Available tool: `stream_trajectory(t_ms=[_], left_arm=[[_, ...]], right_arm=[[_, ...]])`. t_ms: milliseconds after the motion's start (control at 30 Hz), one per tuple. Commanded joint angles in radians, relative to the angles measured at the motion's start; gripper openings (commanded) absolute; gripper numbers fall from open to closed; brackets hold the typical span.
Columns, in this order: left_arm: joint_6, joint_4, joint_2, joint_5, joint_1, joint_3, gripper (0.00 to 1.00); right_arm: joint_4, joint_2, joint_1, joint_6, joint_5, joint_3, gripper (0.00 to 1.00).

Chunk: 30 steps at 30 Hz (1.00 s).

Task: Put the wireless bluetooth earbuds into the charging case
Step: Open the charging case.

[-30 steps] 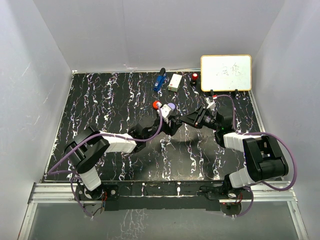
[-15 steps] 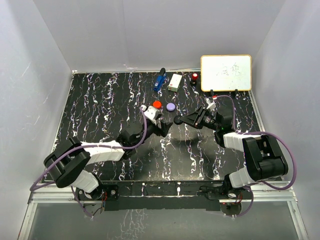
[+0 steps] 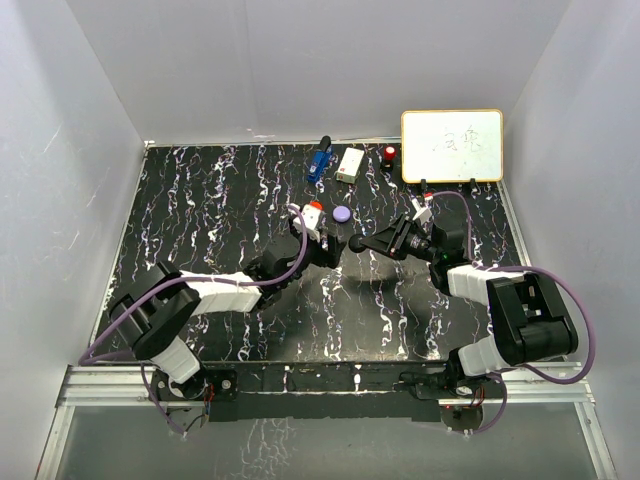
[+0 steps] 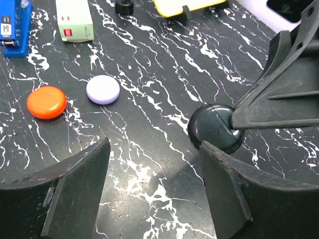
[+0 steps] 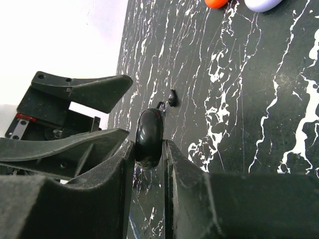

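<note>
My right gripper (image 5: 148,149) is shut on a black round charging case (image 5: 149,138) and holds it on edge well above the table. In the top view this gripper (image 3: 364,241) and the case (image 3: 355,240) are at mid-table. My left gripper (image 4: 154,189) is open and empty; the black case (image 4: 216,127) sits just past its right fingertip. In the top view the left gripper (image 3: 330,247) is just left of the case. A tiny black earbud (image 5: 172,98) lies on the table beyond the case. Red and lavender buds are not visible.
An orange round case (image 4: 46,102) and a lavender round case (image 4: 103,89) lie closed beyond the left gripper. At the back stand a blue object (image 3: 319,160), a white box (image 3: 350,164), a small red-topped item (image 3: 389,154) and a whiteboard (image 3: 452,145).
My left gripper swung left away from the cases, then came back a little toward the black case. My right gripper stayed almost still, still holding the black case.
</note>
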<state>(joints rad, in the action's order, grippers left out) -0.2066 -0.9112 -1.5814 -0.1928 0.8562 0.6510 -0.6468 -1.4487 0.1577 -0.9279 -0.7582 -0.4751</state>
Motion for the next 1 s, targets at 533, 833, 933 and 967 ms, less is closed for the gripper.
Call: stream_trajectory(t_ms=[533, 833, 933, 967], left_arm=[[-0.027, -0.050, -0.031, 0.027, -0.005, 0.048, 0.71], [-0.032, -0.061, -0.037, 0.049, -0.006, 0.056, 0.71], [-0.034, -0.062, -0.045, 0.052, -0.005, 0.059, 0.71], [-0.035, -0.062, -0.050, 0.053, -0.005, 0.059, 0.71]], right_arm=[[-0.030, 0.045, 0.002, 0.018, -0.006, -0.032, 0.00], [-0.055, 0.041, 0.001, 0.008, -0.014, -0.024, 0.00], [-0.061, 0.043, 0.003, 0.005, -0.016, -0.021, 0.00], [-0.063, 0.043, 0.001, 0.003, -0.018, -0.020, 0.00]])
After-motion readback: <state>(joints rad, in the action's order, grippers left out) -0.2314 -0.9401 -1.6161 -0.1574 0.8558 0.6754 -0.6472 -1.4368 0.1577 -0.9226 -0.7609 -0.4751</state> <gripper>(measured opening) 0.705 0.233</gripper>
